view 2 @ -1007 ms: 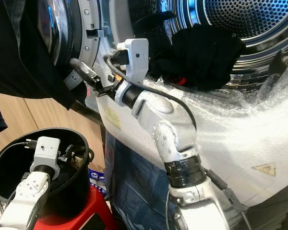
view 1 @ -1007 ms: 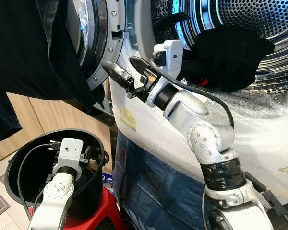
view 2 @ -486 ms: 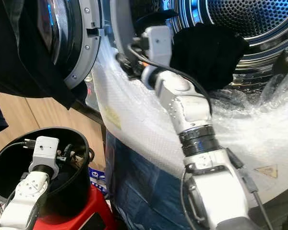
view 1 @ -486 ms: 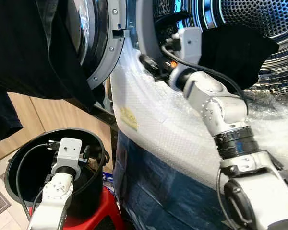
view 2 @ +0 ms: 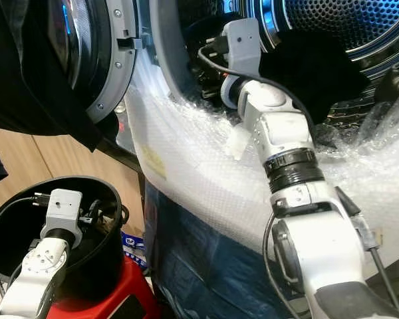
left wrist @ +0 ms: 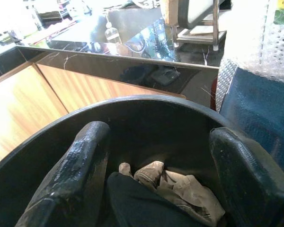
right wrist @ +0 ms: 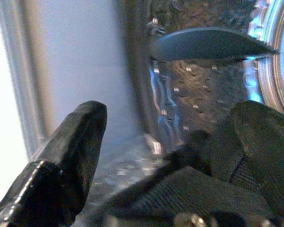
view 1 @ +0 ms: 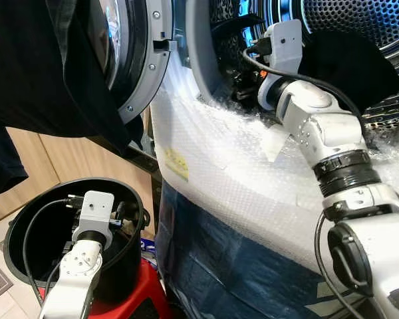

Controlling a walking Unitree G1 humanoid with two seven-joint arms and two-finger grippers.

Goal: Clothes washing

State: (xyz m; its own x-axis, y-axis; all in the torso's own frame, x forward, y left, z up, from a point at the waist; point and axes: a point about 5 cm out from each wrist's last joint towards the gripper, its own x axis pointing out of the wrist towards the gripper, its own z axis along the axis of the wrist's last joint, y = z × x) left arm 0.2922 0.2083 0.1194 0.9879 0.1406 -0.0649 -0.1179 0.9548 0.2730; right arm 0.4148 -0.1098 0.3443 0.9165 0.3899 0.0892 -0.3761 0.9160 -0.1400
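Note:
The washing machine's drum (view 1: 359, 16) stands open, and a black garment (view 1: 362, 66) lies inside it. My right gripper (right wrist: 170, 120) is inside the drum mouth at its left edge, open, with dark cloth (right wrist: 194, 194) lying low between its fingers (right wrist: 78, 142). My left gripper (left wrist: 158, 146) hangs open inside a black bucket (view 1: 26, 219). It is just above a black garment (left wrist: 142, 203) and a beige one (left wrist: 180, 187) at the bucket's bottom.
The washer door (view 1: 143, 66) swings open to the left with a dark garment (view 1: 40, 73) draped over it. Bubble wrap (view 1: 239, 173) and a blue cover (view 1: 213, 266) clad the machine's front. The bucket sits on a red stool (view 1: 143, 299) beside wooden cabinets (view 1: 46, 159).
My right arm has swung from the gap by the door hinge rightward and into the drum mouth. The left arm stays still in the bucket.

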